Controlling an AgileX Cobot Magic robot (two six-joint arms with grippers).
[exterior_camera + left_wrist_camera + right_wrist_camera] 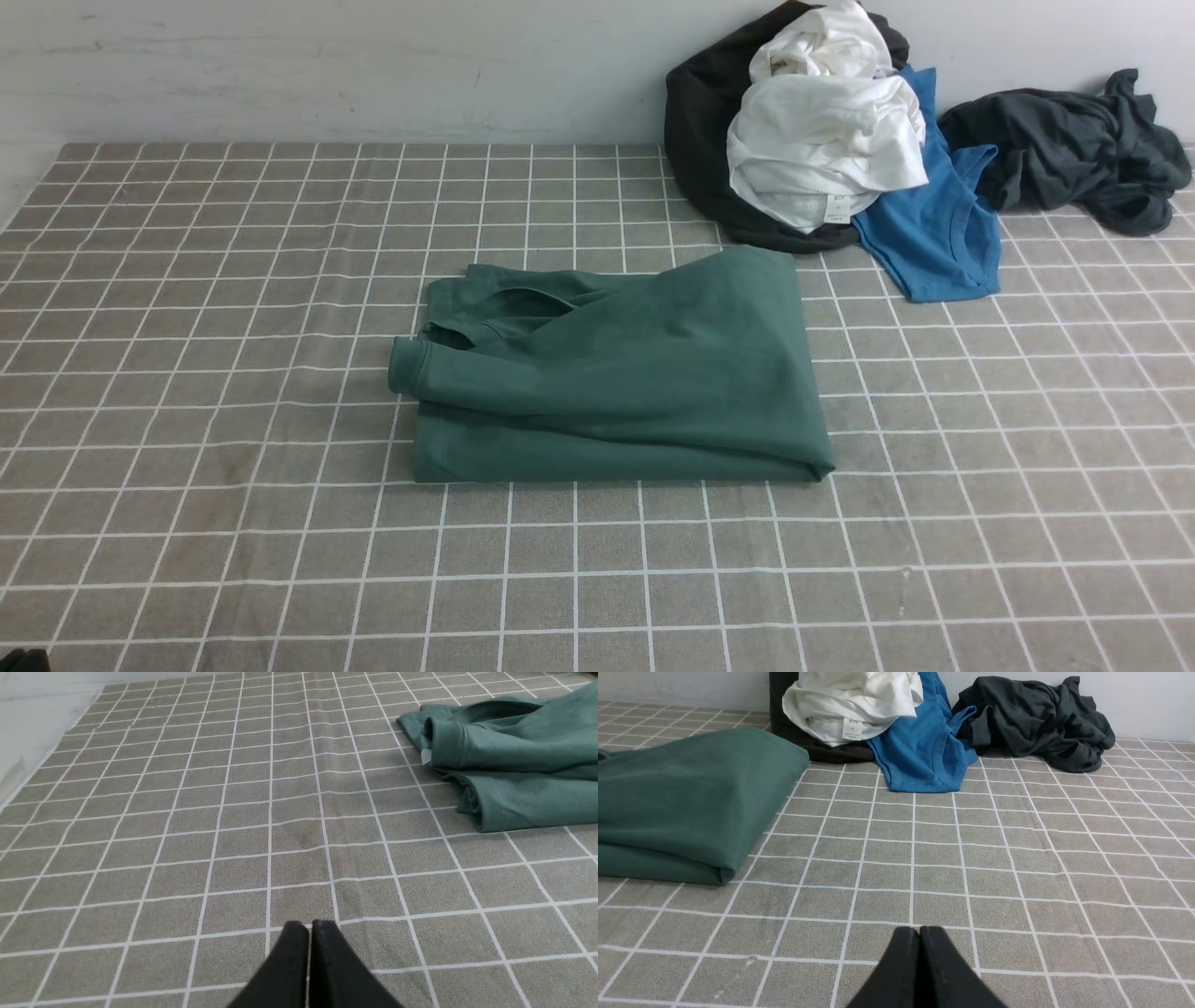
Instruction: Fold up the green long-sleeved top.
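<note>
The green long-sleeved top lies folded into a thick rectangle in the middle of the checked cloth, with a ribbed cuff at its left end. It also shows in the left wrist view and the right wrist view. My left gripper is shut and empty, low over bare cloth, well apart from the top. My right gripper is shut and empty, over bare cloth to the top's right. Neither gripper shows in the front view.
A pile of black and white clothes leans on the back wall at the right. A bright blue T-shirt hangs from it onto the cloth. A dark charcoal-grey garment lies crumpled at the far right.
</note>
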